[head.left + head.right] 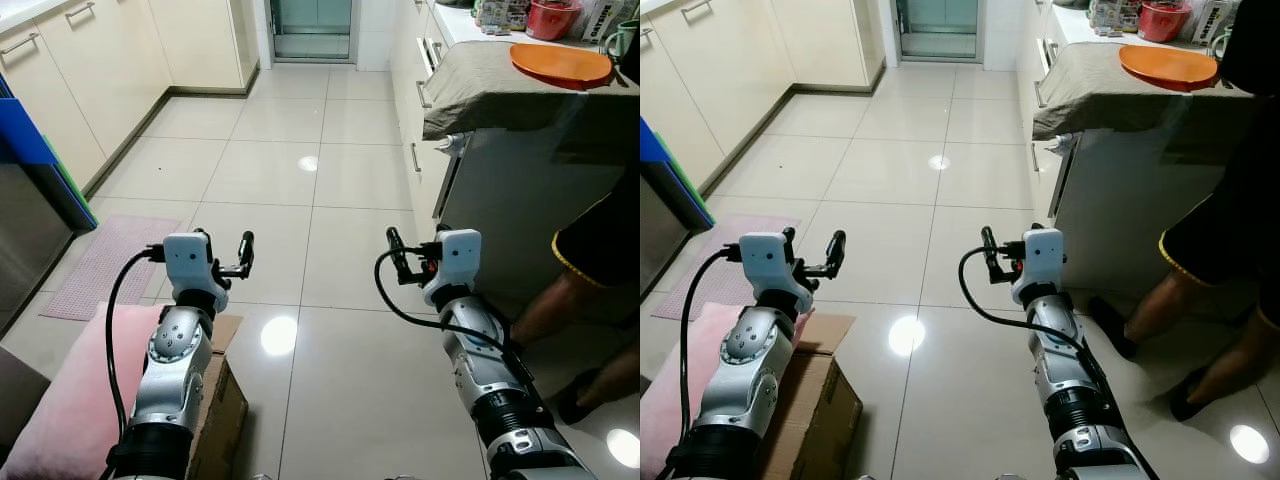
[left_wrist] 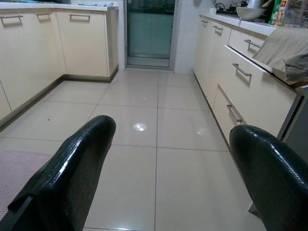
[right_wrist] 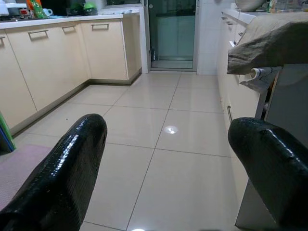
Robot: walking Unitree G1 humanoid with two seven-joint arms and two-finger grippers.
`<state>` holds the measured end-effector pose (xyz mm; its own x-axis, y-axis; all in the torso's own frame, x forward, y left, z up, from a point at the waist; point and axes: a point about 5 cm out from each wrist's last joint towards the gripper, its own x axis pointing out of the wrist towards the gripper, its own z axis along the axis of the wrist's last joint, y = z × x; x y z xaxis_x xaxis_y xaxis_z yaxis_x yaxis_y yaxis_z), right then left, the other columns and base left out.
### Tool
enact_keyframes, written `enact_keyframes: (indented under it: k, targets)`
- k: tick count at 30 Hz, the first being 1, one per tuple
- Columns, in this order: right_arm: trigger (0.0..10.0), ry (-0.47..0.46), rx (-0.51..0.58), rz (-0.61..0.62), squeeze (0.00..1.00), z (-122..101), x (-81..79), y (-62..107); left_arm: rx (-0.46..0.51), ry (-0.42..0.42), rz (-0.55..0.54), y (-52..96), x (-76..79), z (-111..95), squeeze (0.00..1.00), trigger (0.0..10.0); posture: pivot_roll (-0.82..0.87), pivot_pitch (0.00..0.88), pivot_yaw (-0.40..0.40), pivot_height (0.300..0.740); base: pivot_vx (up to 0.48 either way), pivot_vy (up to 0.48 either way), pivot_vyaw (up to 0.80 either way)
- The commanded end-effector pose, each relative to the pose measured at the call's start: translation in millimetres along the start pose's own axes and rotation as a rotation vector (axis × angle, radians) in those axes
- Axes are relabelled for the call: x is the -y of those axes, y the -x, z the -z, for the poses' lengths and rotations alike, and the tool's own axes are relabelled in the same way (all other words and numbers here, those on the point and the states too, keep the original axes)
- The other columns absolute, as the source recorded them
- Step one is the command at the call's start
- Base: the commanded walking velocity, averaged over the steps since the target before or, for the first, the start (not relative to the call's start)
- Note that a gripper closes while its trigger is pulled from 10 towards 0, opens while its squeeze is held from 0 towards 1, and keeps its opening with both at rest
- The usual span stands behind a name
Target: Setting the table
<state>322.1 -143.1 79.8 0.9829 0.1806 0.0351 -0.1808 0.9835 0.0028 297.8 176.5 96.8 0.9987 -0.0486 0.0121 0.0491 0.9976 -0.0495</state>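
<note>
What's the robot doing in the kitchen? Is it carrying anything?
Not right now. Both arms are held out over the tiled floor, and the left tool and right tool are open with nothing in them. An orange plate sits on a cloth-covered counter ahead on the right, untouched. A person stands beside that counter.

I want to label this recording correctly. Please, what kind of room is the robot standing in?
Most likely a home kitchen. Cream cabinets with metal handles line the left wall, a counter with drawers runs along the right, and an orange plate lies on a cloth-covered surface.
</note>
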Motion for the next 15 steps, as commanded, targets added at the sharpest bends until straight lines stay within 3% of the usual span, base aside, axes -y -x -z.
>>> enact_keyframes:
  k: [1, 15]
  targets:
    - [10.0, 0.006, -0.002, -0.01, 0.0, 1.7, -2.4, 1.4, 0.001, -0.02, 0.011, -1.9, 1.8, -1.7, 0.0, 10.0, -0.15, 0.0, 0.078, 0.74, 0.0, 0.0, 0.0]
    - [10.0, 0.02, -0.003, -0.028, 0.0, 2.2, -5.0, 1.3, -0.002, -0.023, 0.009, -0.4, 0.1, -1.1, 0.0, 10.0, -0.15, 0.0, 0.077, 0.74, 0.0, 0.0, 0.0]
